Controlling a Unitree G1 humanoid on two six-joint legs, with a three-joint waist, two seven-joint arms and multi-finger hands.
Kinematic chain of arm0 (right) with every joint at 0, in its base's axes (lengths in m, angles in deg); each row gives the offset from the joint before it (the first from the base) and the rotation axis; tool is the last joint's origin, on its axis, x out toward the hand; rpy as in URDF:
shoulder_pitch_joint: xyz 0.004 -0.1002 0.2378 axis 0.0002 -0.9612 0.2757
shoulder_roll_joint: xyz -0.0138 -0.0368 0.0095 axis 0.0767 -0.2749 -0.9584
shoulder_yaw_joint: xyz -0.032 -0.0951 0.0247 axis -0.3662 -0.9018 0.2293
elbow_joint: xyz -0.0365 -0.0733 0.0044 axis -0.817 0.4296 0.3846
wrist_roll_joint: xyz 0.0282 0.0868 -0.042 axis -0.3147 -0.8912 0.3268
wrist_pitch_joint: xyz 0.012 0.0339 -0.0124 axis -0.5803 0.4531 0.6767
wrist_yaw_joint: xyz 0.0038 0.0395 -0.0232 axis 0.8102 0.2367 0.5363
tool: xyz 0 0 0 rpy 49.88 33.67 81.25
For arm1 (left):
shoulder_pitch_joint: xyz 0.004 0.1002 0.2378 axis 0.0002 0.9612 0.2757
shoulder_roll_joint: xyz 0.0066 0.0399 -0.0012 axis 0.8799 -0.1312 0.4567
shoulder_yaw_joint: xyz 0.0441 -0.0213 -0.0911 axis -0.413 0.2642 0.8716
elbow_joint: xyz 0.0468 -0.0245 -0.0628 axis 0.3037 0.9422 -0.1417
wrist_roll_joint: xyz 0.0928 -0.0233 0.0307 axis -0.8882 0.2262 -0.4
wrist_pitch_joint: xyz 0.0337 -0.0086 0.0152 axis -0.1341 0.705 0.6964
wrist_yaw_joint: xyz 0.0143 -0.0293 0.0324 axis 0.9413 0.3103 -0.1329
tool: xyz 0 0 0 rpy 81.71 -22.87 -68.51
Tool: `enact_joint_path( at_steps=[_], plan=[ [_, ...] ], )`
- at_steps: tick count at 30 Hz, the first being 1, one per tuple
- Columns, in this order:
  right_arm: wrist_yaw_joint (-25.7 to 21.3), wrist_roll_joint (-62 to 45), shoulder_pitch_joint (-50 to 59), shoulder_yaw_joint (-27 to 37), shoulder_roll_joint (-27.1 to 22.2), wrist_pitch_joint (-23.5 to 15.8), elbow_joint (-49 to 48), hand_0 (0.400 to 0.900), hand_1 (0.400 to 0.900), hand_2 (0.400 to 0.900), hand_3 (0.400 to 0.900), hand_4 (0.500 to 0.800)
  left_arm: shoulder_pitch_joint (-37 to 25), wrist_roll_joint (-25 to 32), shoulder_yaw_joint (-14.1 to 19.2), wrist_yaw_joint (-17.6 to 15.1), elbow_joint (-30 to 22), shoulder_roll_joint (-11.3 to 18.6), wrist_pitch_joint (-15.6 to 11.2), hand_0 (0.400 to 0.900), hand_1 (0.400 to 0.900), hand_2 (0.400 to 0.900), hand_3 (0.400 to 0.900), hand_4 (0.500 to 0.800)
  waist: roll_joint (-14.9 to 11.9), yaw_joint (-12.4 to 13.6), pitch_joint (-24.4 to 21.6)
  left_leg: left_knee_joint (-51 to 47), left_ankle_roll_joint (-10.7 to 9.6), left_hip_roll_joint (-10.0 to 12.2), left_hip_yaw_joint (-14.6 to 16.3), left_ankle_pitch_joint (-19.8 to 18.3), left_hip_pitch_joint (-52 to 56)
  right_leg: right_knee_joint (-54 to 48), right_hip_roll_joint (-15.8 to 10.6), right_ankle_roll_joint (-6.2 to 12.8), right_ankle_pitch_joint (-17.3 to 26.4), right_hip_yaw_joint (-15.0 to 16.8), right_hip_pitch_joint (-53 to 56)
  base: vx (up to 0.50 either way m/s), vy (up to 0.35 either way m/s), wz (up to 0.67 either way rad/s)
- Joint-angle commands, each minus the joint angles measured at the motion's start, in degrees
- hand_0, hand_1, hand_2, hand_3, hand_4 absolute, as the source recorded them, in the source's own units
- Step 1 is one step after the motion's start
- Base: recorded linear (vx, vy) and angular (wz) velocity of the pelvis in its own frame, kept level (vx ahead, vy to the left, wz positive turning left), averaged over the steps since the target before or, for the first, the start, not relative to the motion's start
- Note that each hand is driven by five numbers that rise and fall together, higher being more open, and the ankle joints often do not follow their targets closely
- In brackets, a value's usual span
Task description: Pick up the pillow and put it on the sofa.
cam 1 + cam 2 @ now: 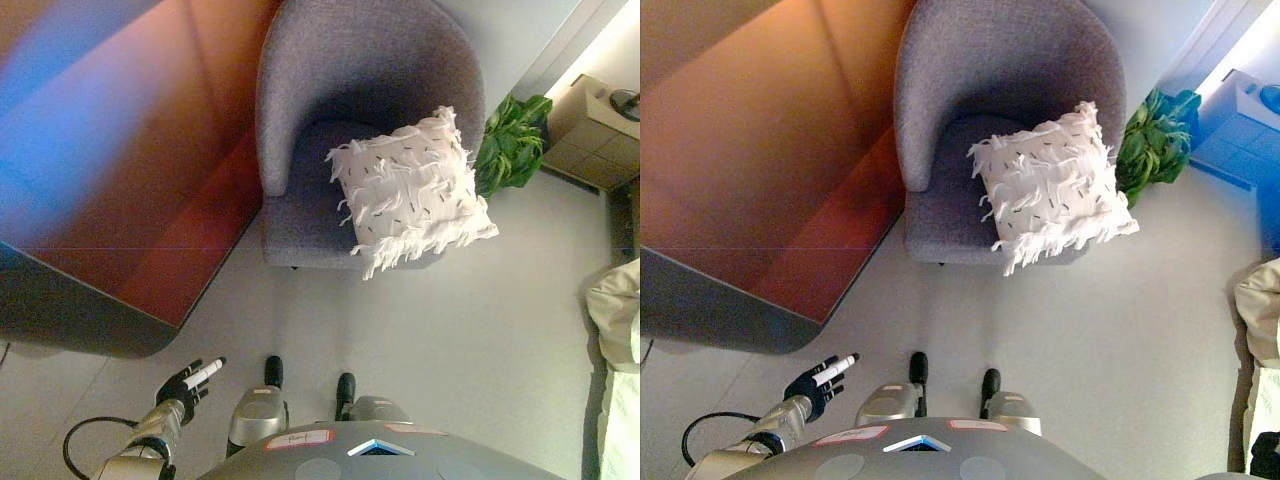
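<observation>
Pale, smooth flooring [420, 330] runs under everything we see, and we take the rounded grey fabric armchair [340, 90] as our landmark. On its seat, toward the front right corner, lies the white shaggy square pillow with dark flecks [412, 190]; its lower corner hangs past the seat's front edge and nothing holds it. Left of the armchair stands a glossy reddish-brown table with a rounded corner [150, 200]. Behind the armchair's right side we see a green leafy plant [512, 145], and beyond that a light-coloured low cabinet [590, 130]. Far to the right of the armchair, a heap of cream-coloured cloth [618, 330] shows at the edge.

Our left hand [188, 385] hangs low, well in front of the armchair and left of it, near the table's rounded corner; its fingers are spread and loosely extended, holding nothing. Our right hand shows only in part, at the bottom right edge of the right eye view.

We judge the main risk to be the pillow itself: with one corner overhanging, any nudge or a shift of the soft filling could tip it off onto the floor. Our left arm could also brush the table edge if raised carelessly.
</observation>
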Motion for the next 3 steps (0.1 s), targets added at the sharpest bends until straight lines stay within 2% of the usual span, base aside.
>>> enact_joint_path(
  at_steps=[1,3],
  plan=[
    [3.83,4.87,-2.37,1.13,-6.44,-3.52,-4.01,0.900,0.900,0.900,0.900,0.800,-0.69,-2.52,0.80,-0.07,1.52,2.01,-1.10,0.900,0.900,0.900,0.900,0.800,0.99,0.08,-3.44,-0.41,-3.88,2.88,-3.10,-6.23,5.90,2.86,2.18,1.49,-0.81,-0.20,0.96,-0.06,0.026,-0.09],
    [6.37,6.50,-9.93,5.44,-4.57,-4.36,-4.18,0.900,0.900,0.900,0.900,0.800,-1.41,-2.59,1.20,0.08,1.56,1.85,-1.01,0.900,0.900,0.900,0.900,0.800,1.24,-0.49,-3.34,-0.41,-3.82,2.84,-2.91,-6.25,6.01,2.94,2.21,1.45,-0.78,0.03,0.97,-0.06,0.017,-0.05]
  ],
)
